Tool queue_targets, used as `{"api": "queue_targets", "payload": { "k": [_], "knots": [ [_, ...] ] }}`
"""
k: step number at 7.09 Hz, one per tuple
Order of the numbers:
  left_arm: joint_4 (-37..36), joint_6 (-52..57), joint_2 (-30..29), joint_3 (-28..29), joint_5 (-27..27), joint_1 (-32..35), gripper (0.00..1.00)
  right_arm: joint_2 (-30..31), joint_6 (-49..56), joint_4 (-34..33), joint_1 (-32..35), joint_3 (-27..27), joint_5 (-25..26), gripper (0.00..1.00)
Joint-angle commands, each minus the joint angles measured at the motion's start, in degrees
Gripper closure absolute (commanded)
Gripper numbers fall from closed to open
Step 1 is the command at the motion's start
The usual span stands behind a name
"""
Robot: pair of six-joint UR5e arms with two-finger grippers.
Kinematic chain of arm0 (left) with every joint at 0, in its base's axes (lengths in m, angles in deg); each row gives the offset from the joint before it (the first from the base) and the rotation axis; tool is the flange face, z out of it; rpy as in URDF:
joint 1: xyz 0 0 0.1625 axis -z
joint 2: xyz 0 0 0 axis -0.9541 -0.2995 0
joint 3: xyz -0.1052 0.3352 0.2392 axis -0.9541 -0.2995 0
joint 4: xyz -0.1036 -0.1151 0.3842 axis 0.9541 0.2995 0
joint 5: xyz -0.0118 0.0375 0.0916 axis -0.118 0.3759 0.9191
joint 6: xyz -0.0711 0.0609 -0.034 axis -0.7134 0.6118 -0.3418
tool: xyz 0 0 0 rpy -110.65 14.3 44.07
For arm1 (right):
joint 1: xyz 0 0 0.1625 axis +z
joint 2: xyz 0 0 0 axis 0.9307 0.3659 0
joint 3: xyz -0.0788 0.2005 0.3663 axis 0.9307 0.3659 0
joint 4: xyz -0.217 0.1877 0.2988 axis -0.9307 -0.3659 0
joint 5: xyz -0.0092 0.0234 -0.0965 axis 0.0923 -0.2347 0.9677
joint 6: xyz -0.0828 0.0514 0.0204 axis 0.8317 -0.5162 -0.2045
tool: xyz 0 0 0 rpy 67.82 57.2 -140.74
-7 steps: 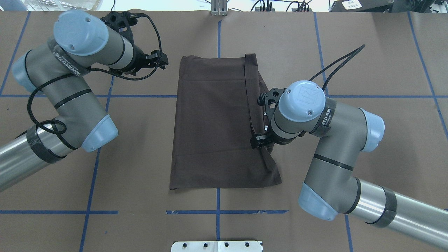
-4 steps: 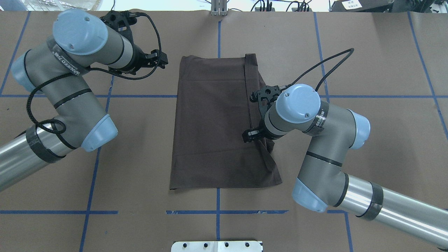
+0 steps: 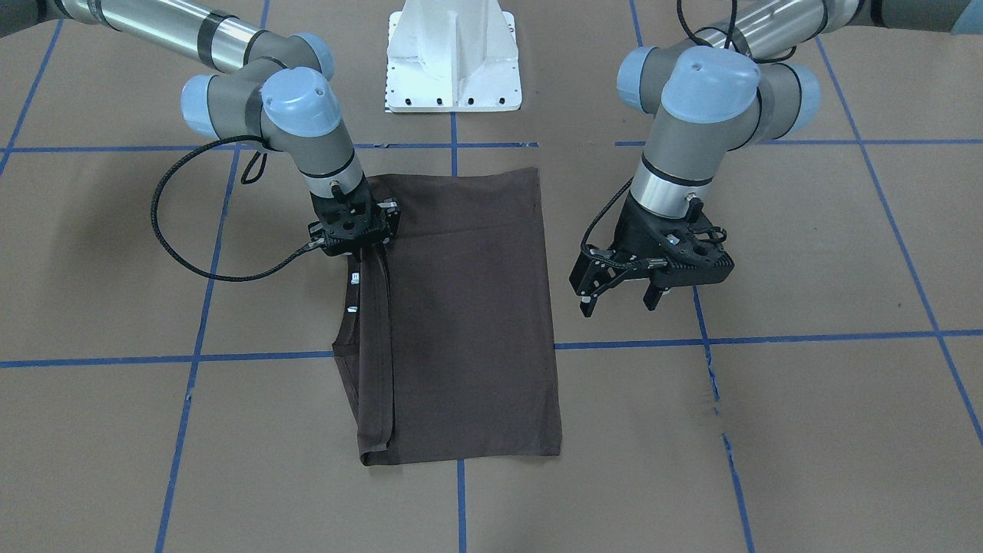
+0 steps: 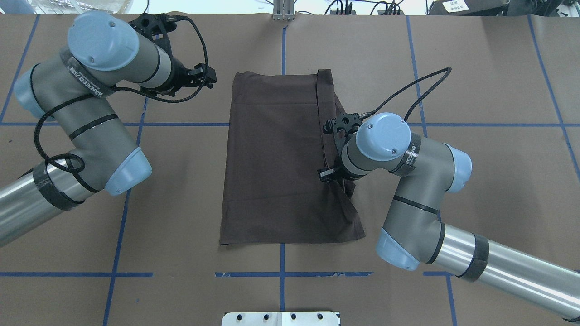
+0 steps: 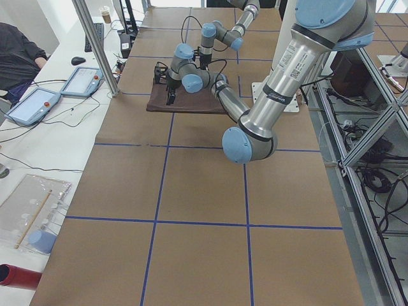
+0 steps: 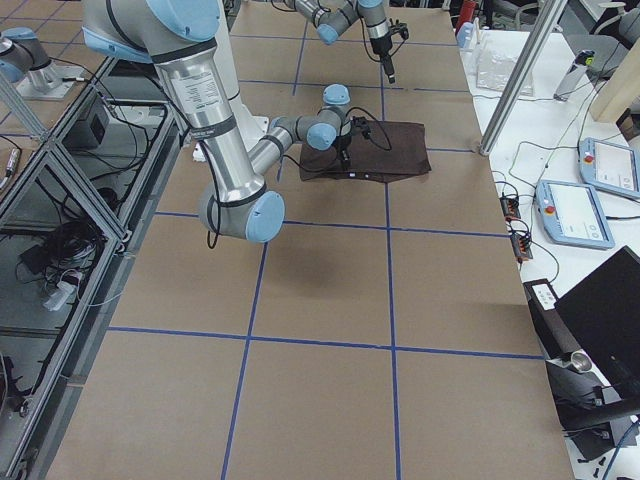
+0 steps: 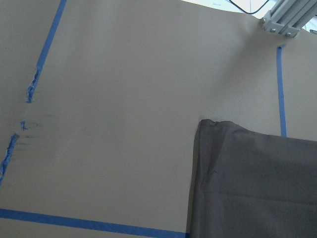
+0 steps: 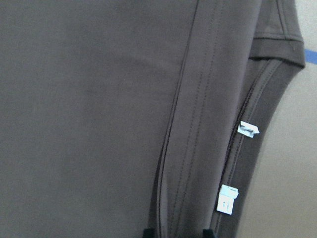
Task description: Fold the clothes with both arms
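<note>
BENCH-TOP FOLD: A dark brown-grey T-shirt (image 4: pixel 272 158) lies flat in the middle of the brown paper-covered bench (image 4: pixel 476 190), which is marked off in squares with blue tape (image 4: pixel 113 124). The shirt is folded into a long rectangle between the robot's two silver-grey arms. Along the long side nearest the right arm (image 4: pixel 408 181), a narrow stitched band of cloth is turned over on top. The corner nearest the robot's base on that side flares out past the rest of the rectangle.

The black two-finger right hand (image 4: pixel 328 174) points down onto this band about halfway along it. In its wrist camera the two dark fingertips (image 8: pixel 147 234) show a little apart at the bottom edge, with the stitched fold running between them. Whether they pinch the cloth cannot be told. Two small white labels (image 8: pixel 227 199) sit on the seam just beside the band.

The black left hand (image 3: pixel 620 301) hangs released, fingers spread, above bare paper beside the shirt's opposite long edge and clear of the cloth. Its wrist camera takes in one corner of the shirt and open bench.

The robot's white pedestal base (image 3: pixel 453 54) stands at the bench edge behind the shirt. In the left side view, a person in a dark sleeve (image 5: pixel 19 57) sits at a white side table with two handheld control tablets (image 5: pixel 81 81).
</note>
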Motion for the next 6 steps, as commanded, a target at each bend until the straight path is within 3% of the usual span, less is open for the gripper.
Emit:
{"api": "queue_targets", "payload": {
  "k": [1, 3, 4, 5, 6],
  "knots": [
    [0.0, 0.0, 0.3, 0.0, -0.1, 0.0, 0.0, -0.5, 0.2, 0.0, 0.0, 0.5, -0.1, 0.75],
    [0.0, 0.0, 0.2, -0.1, -0.1, 0.0, 0.0, -0.5, 0.1, 0.0, -0.3, 0.6, -0.1, 0.76],
    [0.0, 0.0, 0.2, -0.1, -0.1, 0.0, 0.0, -0.5, 0.1, 0.0, -0.3, 0.6, -0.1, 0.92],
    [0.1, 0.0, 0.2, -0.1, -0.1, 0.0, 0.0, -0.3, 0.2, 0.0, -0.1, 0.5, -0.1, 1.0],
    [0.1, 0.0, 0.2, -0.1, -0.1, 0.0, 0.0, 0.4, 0.2, 0.0, 0.9, 0.0, 0.0, 1.0]
  ]
}}
